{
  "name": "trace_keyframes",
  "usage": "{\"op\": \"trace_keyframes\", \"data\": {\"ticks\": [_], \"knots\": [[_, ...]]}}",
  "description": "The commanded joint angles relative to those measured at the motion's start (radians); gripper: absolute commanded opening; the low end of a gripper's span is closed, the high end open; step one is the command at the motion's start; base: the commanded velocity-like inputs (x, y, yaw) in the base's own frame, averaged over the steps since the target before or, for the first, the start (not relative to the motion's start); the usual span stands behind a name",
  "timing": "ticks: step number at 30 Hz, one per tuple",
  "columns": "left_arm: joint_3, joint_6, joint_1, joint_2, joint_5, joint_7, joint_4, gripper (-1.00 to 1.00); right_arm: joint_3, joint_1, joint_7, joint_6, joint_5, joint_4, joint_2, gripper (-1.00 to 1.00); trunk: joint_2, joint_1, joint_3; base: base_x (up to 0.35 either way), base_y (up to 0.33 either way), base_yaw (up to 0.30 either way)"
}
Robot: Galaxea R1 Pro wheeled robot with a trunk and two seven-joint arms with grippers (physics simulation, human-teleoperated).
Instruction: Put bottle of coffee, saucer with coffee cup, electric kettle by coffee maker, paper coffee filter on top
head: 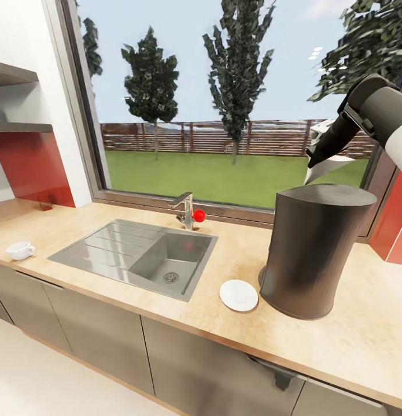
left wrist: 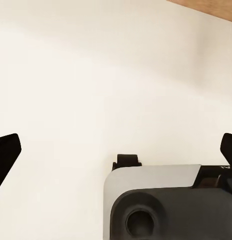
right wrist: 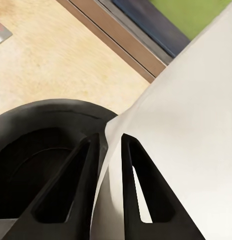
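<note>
The tall dark grey coffee maker (head: 313, 254) stands on the light wood kitchen countertop (head: 362, 335) at the right. Just above its top rim, my right gripper (head: 316, 159) is shut on the white paper coffee filter (head: 327, 171). In the right wrist view the fingers pinch the filter (right wrist: 186, 125) over the machine's dark top (right wrist: 40, 150). The white saucer (head: 239, 294) lies right beside the machine's left side. Far left on the counter sits the coffee cup (head: 19, 250). My left gripper (left wrist: 118, 145) is open over pale floor. The bottle of coffee and the electric kettle are out of view.
A grey inset sink (head: 143, 254) with a faucet (head: 183, 209) lies between cup and saucer. A large window runs behind the counter. Dark kitchen shelf boards (head: 21, 127) hang on the wall at upper left above a red panel. Bare counter lies in front of the machine.
</note>
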Motion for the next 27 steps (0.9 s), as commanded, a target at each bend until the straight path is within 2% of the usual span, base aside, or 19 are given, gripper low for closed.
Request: {"op": "trace_keyframes", "data": {"ticks": [1, 27], "knots": [[0.001, -0.001, 0.000, 0.000, 0.002, -0.002, -0.002, 1.00, -0.001, 0.000, 0.008, 0.006, 0.009, -0.003, -0.001, -1.00, -0.001, 0.000, -0.001, 0.000, 0.000, 0.000], [0.001, -0.001, 0.000, 0.000, 0.002, -0.002, -0.002, 1.00, 0.001, 0.000, 0.008, 0.006, 0.010, -0.002, -0.002, -1.00, -0.001, 0.000, -0.001, 0.000, 0.000, 0.000]]}}
